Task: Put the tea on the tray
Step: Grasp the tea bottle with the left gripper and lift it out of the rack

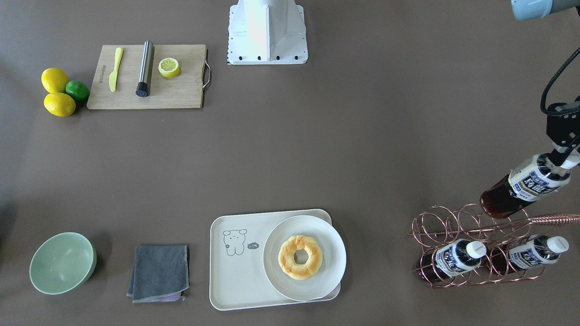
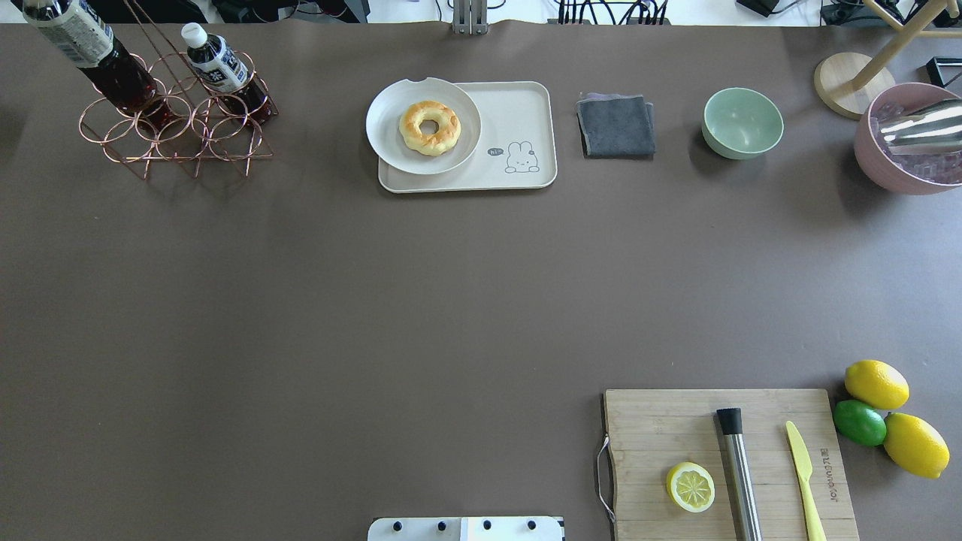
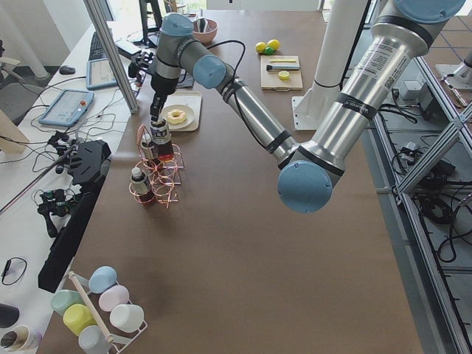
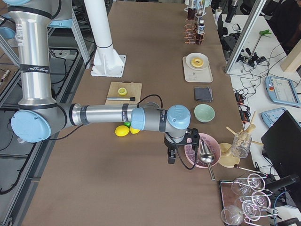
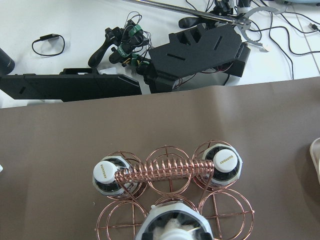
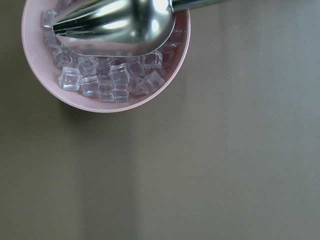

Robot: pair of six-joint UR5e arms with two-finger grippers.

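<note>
Tea (image 1: 530,183): small clear bottle of dark reddish-brown liquid with a navy-and-white label, hanging tilted over the copper wire rack (image 1: 453,226), cap end uppermost and base at the rack's top rings; whether the base touches the wire cannot be told. Left gripper (image 1: 561,157): black fingers pinching the tea at its white cap. Second bottle (image 1: 453,259) and third bottle (image 1: 534,253): same kind, standing upright in the rack's rings. Tray (image 1: 235,280): cream-white with a bear drawing, at the table edge far from the robot, well apart from the rack and the tea. It bears a round white plate (image 1: 317,283), which overhangs the tray's rim on the rack side and carries a ring doughnut (image 1: 300,256). Along the same edge beyond the tray: folded grey cloth (image 1: 158,271), then pale green bowl (image 1: 61,262). Near the robot's base: wooden board (image 1: 181,90) with yellow knife (image 1: 116,68), steel cylinder (image 1: 145,68) and half lemon (image 1: 169,67); just beside the board, lemon (image 1: 54,79), second lemon (image 1: 59,104) and lime (image 1: 77,90). Right gripper (image 4: 171,153): close to the pink bowl (image 2: 872,158) of ice cubes (image 6: 115,82) with a metal scoop (image 6: 115,25); seen only from the side, so spread or pressed together cannot be told
</note>
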